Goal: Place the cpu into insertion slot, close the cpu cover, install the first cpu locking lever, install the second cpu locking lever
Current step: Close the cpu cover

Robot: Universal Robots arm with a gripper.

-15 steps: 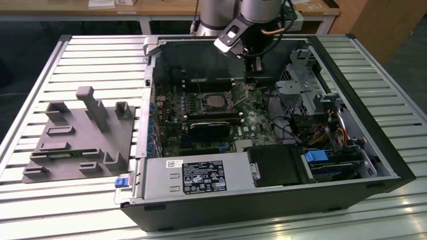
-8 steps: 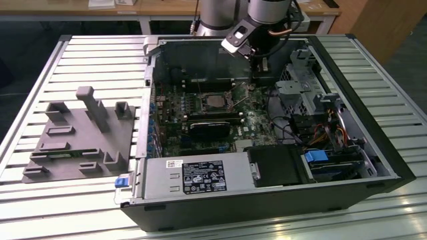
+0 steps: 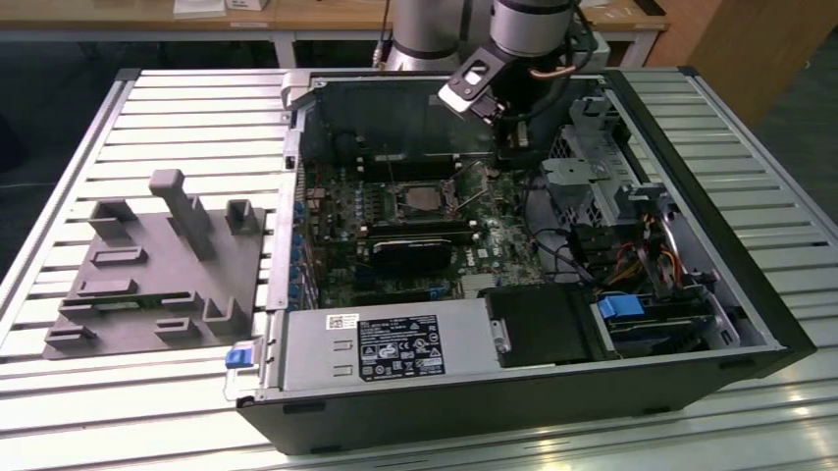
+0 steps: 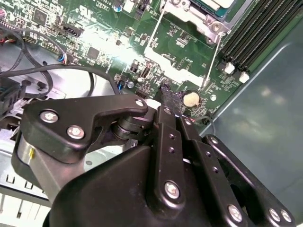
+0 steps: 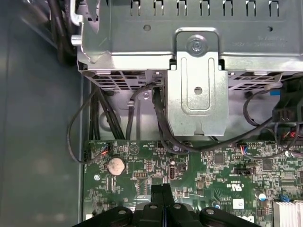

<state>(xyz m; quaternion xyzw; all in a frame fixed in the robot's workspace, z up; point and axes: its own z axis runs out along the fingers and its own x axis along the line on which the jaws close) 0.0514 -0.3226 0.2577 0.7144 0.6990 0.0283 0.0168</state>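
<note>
**Gripper clenched low over the board, chip lying in its socket**

In the exterior view we see the arm reaching down into the open computer case [image 3: 524,407]. The gripper [image 3: 513,147] hangs low over the green board [image 3: 497,221]. The chip [image 3: 422,199] lies flat in the socket [image 3: 396,204]. It is well apart from the gripper, toward the exterior view's left of it and a little nearer to the camera. Further to that side, outside the case, a grey holder block [image 3: 157,265] stands on the slatted table [image 3: 196,108].

In the second wrist view the black fingers [image 4: 165,101] are pressed together and grasp nothing, and their tip is close above the board. A round coin battery [image 4: 191,98] sits just beside the tip. Far ahead of the gripper is the cover plate [image 4: 187,15] of the socket, and two thin wire levers [image 4: 154,30] run from there toward the gripper. The levers are not hooked down. The long memory slots [image 4: 255,28] lie next to the socket.

In the first wrist view the fingertips meet with only a thin seam between them. The battery is near them, a little to one side. Black cables [image 5: 158,118] cross ahead of the fingertips, and a metal drive cage [image 5: 196,94] rises beyond the cables.
</note>
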